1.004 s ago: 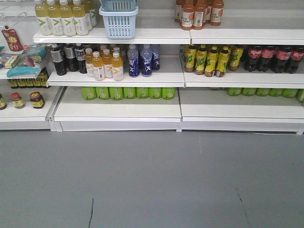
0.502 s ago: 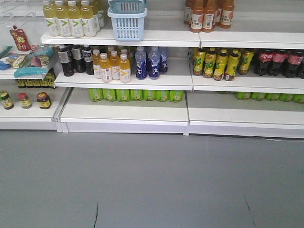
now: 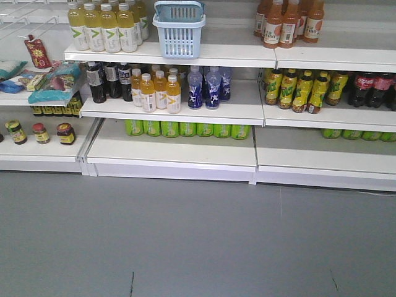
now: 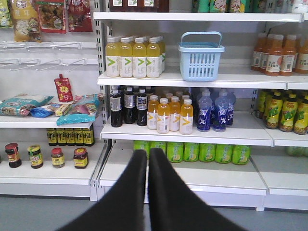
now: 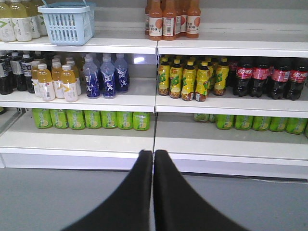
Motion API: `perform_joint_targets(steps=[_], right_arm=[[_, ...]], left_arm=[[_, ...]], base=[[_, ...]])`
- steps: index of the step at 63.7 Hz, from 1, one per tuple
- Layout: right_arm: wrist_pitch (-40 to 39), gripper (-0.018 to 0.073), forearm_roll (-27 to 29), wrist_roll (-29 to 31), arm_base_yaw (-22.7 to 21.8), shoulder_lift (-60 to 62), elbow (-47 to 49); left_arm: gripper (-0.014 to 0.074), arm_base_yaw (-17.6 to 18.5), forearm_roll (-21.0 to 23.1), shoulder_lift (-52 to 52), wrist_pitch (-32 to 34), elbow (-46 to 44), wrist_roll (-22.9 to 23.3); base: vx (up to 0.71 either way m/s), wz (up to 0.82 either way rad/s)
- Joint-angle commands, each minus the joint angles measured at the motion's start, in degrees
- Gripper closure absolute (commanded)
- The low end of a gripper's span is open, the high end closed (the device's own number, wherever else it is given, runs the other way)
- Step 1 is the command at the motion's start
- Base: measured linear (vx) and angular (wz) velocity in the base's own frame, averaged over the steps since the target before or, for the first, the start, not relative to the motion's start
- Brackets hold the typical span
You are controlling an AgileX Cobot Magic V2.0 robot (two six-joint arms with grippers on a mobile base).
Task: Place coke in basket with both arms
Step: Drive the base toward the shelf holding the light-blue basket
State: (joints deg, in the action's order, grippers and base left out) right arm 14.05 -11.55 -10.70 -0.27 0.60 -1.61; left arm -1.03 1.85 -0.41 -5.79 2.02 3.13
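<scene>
We are at the approach, with nothing picked yet and both arms well back from the shelving; the left gripper [image 4: 147, 155], two pointed matte-black fingers, is pressed together on nothing, and the right gripper [image 5: 153, 155] is likewise clenched and empty. The small plastic coke bottles [image 5: 262, 77], dark with red labels and red caps, stand in a row at the right end of the middle white shelf [image 5: 231, 103], just beside the yellow-and-green labelled bottles [image 5: 187, 79]; the pale blue slotted plastic basket [image 5: 67, 26], thick-rimmed with a swing handle, sits upright on the next shelf up, well to their left. We judge the right arm suits the coke and the left the basket; the fingers must part before reaching in, and we would take a front bottle around its label, where the smooth round body runs straightest, without nudging its close-packed neighbours; the light, rigid basket may slide on the glossy shelf, so we would steady its rim.
</scene>
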Motion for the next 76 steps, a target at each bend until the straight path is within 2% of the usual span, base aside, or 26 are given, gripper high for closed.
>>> perform_joint_targets(steps=[1,76], right_arm=[[-4.0,0.0564,-0.5,0.3,-0.2,0.8,-0.4],[-4.1,0.0564,-0.5,0.3,-0.2,0.8,-0.4]], left_arm=[[0.0602,0.1,0.0,-1.1,4.8,-1.9,-0.2],[0.0602,0.1,0.0,-1.1,4.8,-1.9,-0.2]], base=[[0.1,0.0],[0.16,-0.03]])
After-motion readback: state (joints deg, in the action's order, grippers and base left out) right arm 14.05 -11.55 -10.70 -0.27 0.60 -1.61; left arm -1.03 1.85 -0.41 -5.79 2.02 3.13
